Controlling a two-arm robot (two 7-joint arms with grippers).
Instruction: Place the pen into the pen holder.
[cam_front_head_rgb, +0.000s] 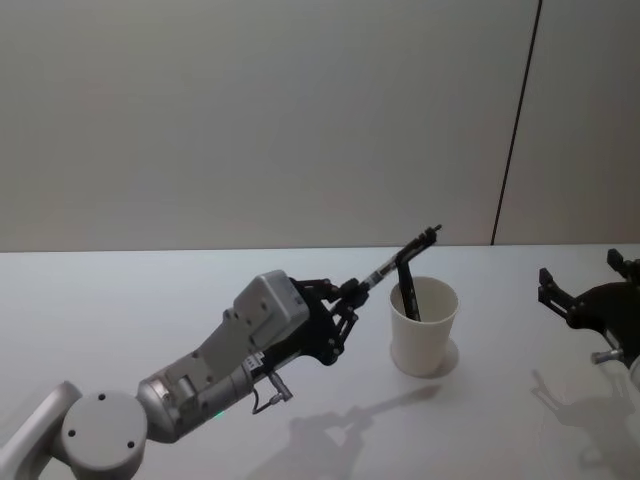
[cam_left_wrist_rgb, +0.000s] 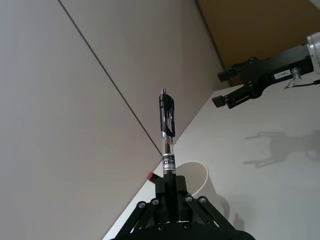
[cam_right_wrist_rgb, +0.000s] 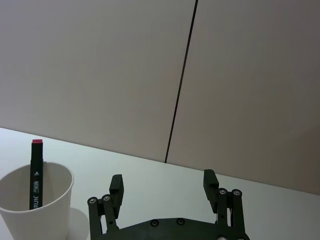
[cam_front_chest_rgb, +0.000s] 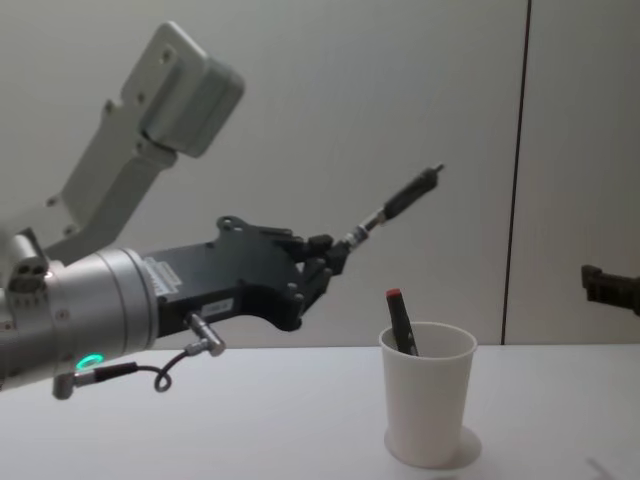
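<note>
Our left gripper had its fingers clamped on the tip end of the pen. We judged it was carried high to clear the rim of the pen holder, a white paper cup where a red-capped marker leaned. The pen hung above and left of the cup, its long axis slanting up and rightward, clicker end leading. Our right gripper sat spread and empty, well to the right.

Soft, even overhead light; faint, soft-edged grey shadows on the pale table.
</note>
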